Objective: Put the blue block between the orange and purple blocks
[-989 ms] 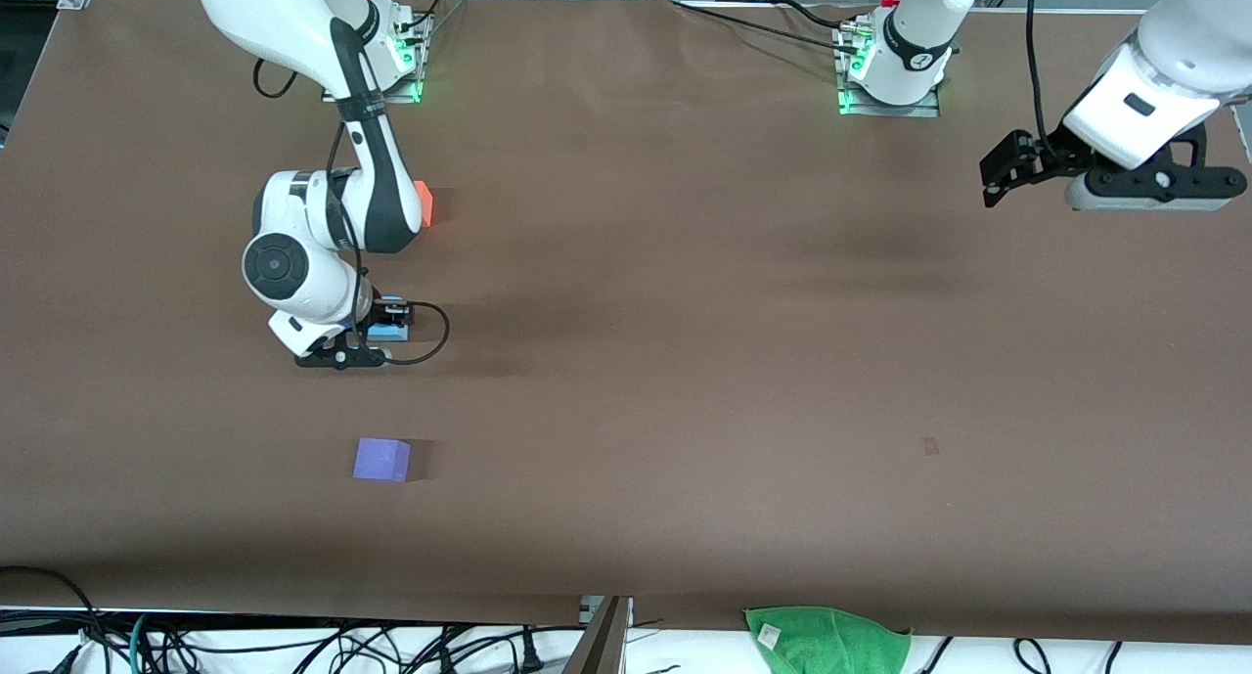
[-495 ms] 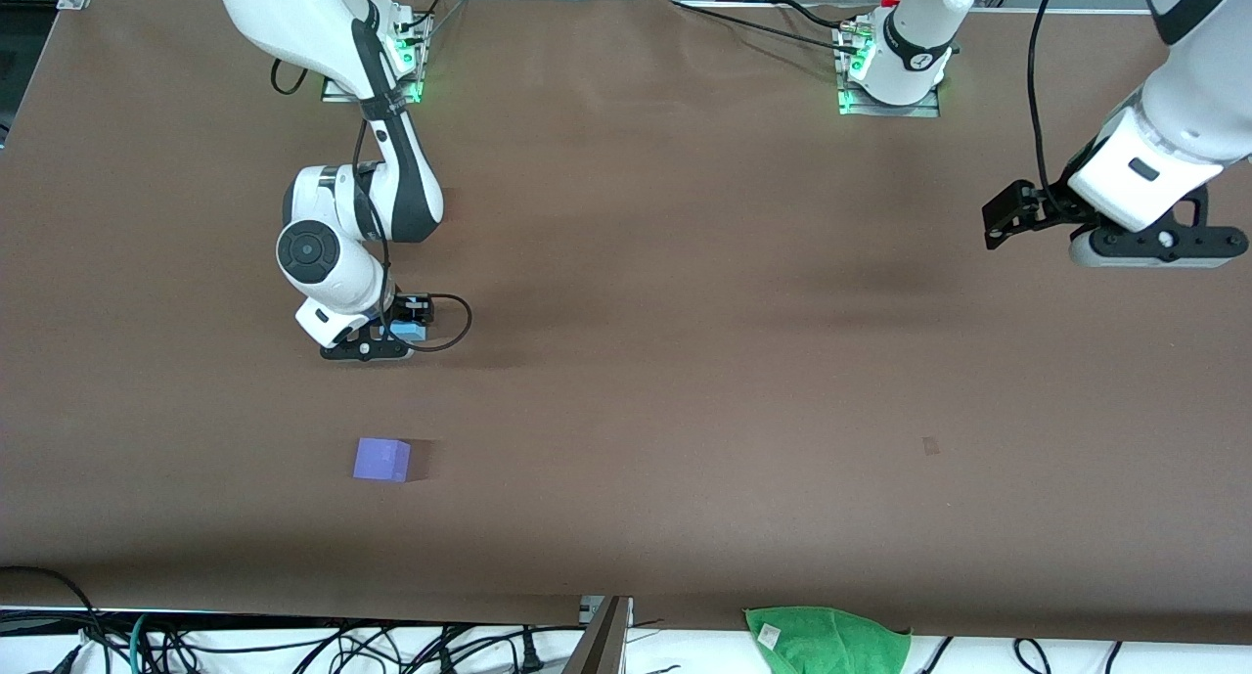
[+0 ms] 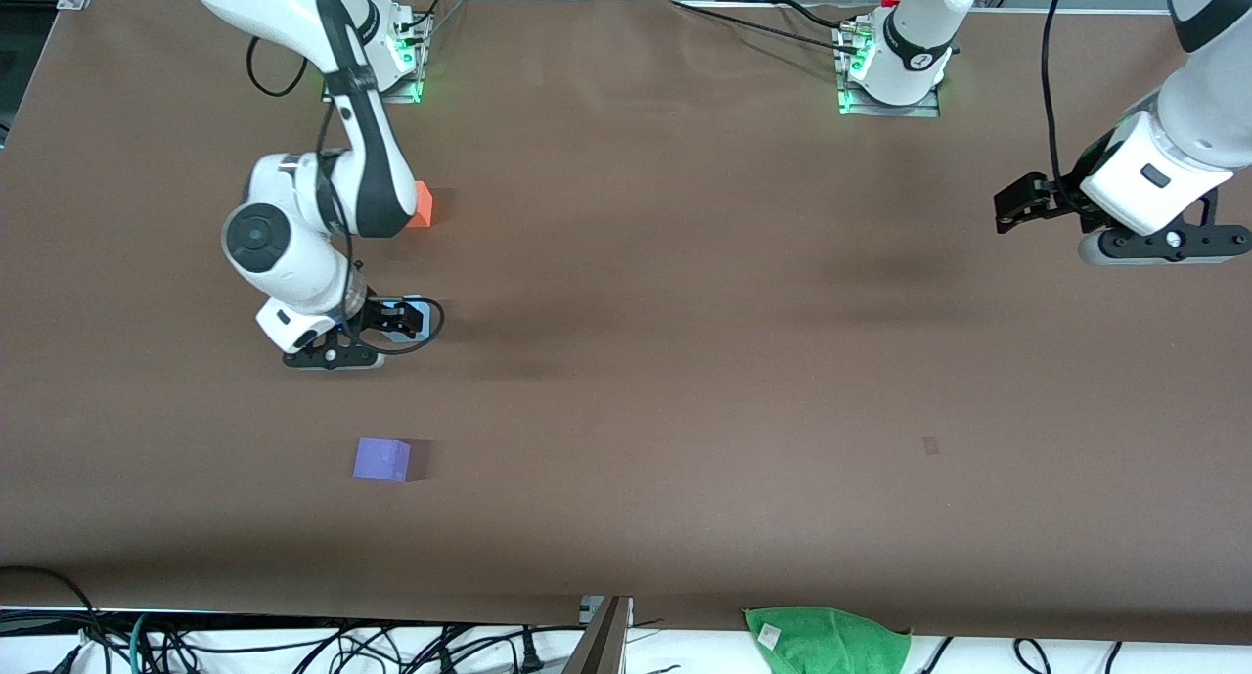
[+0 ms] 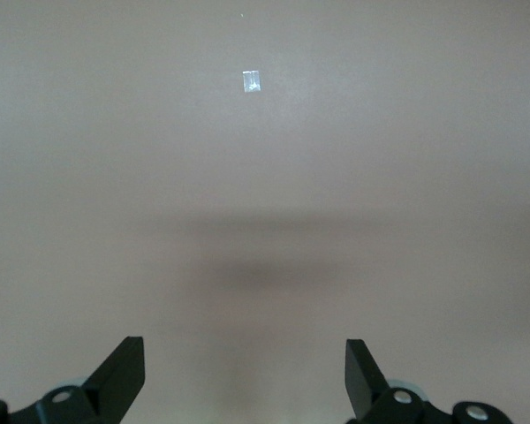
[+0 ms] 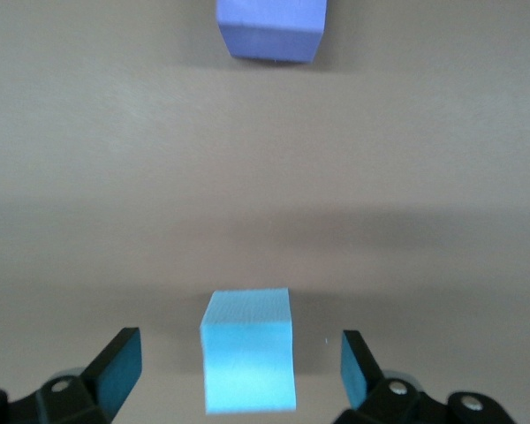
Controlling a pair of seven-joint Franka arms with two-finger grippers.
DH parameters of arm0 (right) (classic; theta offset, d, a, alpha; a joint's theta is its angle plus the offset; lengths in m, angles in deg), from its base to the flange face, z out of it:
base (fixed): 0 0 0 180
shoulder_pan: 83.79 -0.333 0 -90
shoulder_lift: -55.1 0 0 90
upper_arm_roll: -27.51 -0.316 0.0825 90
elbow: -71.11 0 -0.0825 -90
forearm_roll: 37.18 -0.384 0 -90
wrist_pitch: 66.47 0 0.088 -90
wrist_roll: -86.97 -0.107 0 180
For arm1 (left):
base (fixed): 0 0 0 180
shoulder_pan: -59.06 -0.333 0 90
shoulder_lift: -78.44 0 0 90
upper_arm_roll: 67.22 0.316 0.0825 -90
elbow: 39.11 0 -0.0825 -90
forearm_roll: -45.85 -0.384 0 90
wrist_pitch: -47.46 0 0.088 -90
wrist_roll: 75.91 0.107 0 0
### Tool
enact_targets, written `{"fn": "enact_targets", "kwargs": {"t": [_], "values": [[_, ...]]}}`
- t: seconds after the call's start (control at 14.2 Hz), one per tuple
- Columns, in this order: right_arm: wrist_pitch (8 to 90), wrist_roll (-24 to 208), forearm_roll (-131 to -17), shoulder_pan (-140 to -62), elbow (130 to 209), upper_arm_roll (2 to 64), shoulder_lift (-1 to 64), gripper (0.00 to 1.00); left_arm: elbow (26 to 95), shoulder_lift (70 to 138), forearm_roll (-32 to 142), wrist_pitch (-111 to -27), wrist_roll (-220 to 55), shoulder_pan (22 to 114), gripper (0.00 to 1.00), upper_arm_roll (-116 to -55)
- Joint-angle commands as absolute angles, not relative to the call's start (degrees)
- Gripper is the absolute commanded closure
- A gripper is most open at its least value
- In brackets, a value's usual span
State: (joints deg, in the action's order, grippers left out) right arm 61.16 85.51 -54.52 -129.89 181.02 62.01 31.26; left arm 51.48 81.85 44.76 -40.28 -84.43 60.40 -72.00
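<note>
while the right gripper (image 3: 377, 330) hangs low over the blue block (image 5: 249, 360), its fingers are spread apart, with clear space on both sides of the cube, so nothing is clamped. i judge the block is already set down and the step in hand is the release and retreat. to do it well, the gripper should rise straight up, fingers kept wide, so no pad brushes the cube and pushes it off the line.

the blue block sits on the table (image 3: 685, 361) between the orange block (image 3: 422, 204), which is farther from the front camera and partly hidden by the right arm, and the purple block (image 3: 381, 459), which is nearer to that camera. all three are well apart.

being a cube, the blue block has no long axis. in the right wrist view its faces look about square to the fingers, with one face turned toward the purple block (image 5: 271, 28).

toward the left arm's end of the table, the left gripper (image 3: 1027, 204) waits over bare table with fingers wide apart, holding nothing.
</note>
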Motion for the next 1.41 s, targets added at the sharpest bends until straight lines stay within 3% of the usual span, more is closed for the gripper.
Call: {"fn": "enact_targets", "kwargs": {"t": [0.0,0.14,0.49,0.64,0.78,1.06,1.2,1.27,1.34], "values": [[47.8,86.3,-55.5,-130.0,172.9,64.5,33.7,0.0,49.9,82.1,45.0,-38.8,-84.0,60.0,0.0,-72.3],[38.2,86.4,-54.9,-130.1,167.8,67.0,36.2,0.0,49.6,82.0,45.1,-38.7,-83.9,60.0,0.0,-72.2],[24.4,84.9,-53.5,-130.0,158.9,71.4,41.6,0.0,49.3,82.4,45.2,-39.3,-84.2,59.6,0.0,-72.7],[21.1,86.2,-53.4,-129.7,155.7,73.7,41.1,0.0,49.5,82.2,44.8,-39.2,-84.5,59.8,0.0,-72.8],[20.3,86.8,-52.7,-127.8,156.0,71.7,41.5,0.0,49.4,82.1,44.7,-38.9,-84.4,59.5,0.0,-72.7],[17.5,85.9,-45.6,-105.0,154.9,46.3,45.5,0.0,49.4,82.2,44.5,-39.2,-84.5,59.9,0.0,-72.8],[17.4,85.7,-42.3,-90.6,155.3,30.4,47.4,0.0,49.4,82.2,44.4,-39.3,-84.5,59.9,0.0,-72.8],[17.5,85.0,-41.8,-86.2,156.2,26.1,49.0,0.0,49.4,82.2,44.4,-39.3,-84.5,59.9,0.0,-72.8],[18.2,84.3,-41.7,-86.2,158.4,26.0,51.0,0.0,49.4,82.2,44.4,-39.2,-84.5,59.9,0.0,-72.8]]}}
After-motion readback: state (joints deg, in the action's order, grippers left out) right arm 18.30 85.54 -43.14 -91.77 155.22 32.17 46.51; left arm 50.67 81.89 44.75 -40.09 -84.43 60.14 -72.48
